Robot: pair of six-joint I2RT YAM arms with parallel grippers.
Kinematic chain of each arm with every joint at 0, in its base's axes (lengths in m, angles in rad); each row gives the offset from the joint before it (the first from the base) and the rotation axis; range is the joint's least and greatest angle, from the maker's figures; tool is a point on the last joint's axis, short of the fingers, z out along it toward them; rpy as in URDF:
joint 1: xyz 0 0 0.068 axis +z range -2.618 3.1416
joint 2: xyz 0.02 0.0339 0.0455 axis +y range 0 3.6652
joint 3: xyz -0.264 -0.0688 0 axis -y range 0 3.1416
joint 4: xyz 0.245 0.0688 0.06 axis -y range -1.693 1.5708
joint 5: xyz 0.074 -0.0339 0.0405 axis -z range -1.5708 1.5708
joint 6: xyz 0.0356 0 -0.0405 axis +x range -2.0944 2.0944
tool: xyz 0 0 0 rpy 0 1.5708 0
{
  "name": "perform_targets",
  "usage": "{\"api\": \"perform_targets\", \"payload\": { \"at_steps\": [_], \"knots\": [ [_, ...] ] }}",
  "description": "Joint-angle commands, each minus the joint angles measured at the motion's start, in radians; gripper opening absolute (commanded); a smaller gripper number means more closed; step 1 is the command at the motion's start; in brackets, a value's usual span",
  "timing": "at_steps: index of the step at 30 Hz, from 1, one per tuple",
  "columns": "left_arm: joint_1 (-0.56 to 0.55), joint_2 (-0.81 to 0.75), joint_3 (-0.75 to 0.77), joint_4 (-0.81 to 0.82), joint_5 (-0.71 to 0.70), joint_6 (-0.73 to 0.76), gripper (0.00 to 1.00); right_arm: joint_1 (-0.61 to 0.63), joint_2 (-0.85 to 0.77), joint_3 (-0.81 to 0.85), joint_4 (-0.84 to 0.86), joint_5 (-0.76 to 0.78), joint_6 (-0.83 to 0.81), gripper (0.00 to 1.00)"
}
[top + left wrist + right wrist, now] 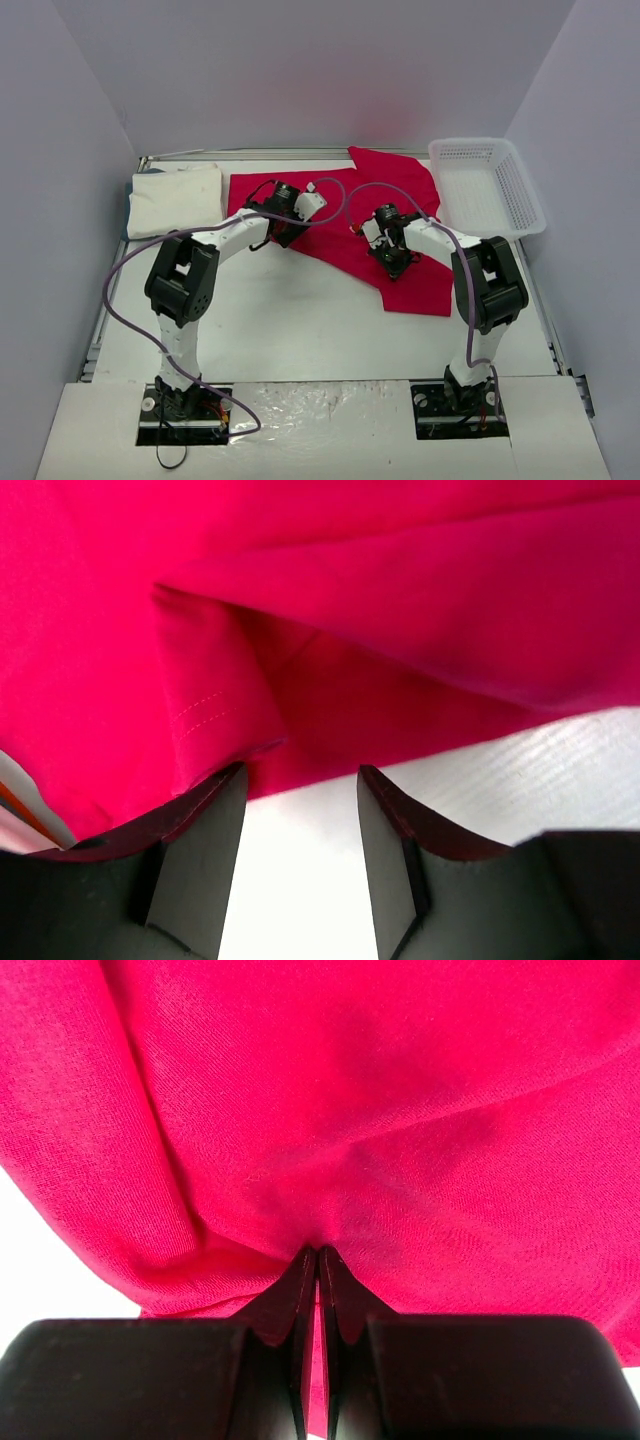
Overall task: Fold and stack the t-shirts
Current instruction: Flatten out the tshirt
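Observation:
The red t-shirt [395, 175] lies rumpled across the back middle of the table. A white t-shirt [175, 200] rests as a folded rectangle at the back left. My left gripper [285, 225] hovers at the front edge of the red shirt's left part. In the left wrist view it [300, 772] is open, with bare table between its fingers and a folded hem of the red shirt [400, 600] just ahead. My right gripper [390, 255] is on the shirt's right part. In the right wrist view it [318, 1250] is shut, pinching a pucker of the red shirt [350, 1090].
A white plastic mesh basket [485, 185] stands at the back right, partly overhanging the table's edge, with the red shirt's corner next to it. Purple cables loop over both arms. Grey walls close in on both sides and the back.

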Motion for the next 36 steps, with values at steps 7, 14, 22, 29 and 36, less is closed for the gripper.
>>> {"api": "perform_targets", "payload": {
  "at_steps": [7, 14, 22, 29, 36],
  "knots": [
    [0.006, 0.065, 0.083, 0.025, -0.023, 0.002, 0.47, -0.008, 0.135, -0.08, 0.026, 0.072, -0.019, 0.0],
    [0.006, 0.093, 0.111, 0.02, -0.057, 0.016, 0.46, -0.008, 0.141, -0.079, 0.026, 0.079, -0.017, 0.0],
    [0.008, 0.085, 0.12, 0.045, -0.091, 0.045, 0.47, -0.008, 0.138, -0.08, 0.029, 0.084, -0.016, 0.0],
    [0.009, 0.12, 0.149, 0.037, -0.105, 0.067, 0.47, -0.009, 0.14, -0.082, 0.032, 0.084, -0.016, 0.0],
    [0.023, 0.162, 0.192, 0.006, -0.112, 0.082, 0.33, -0.009, 0.141, -0.083, 0.034, 0.113, -0.014, 0.0]
  ]
}}
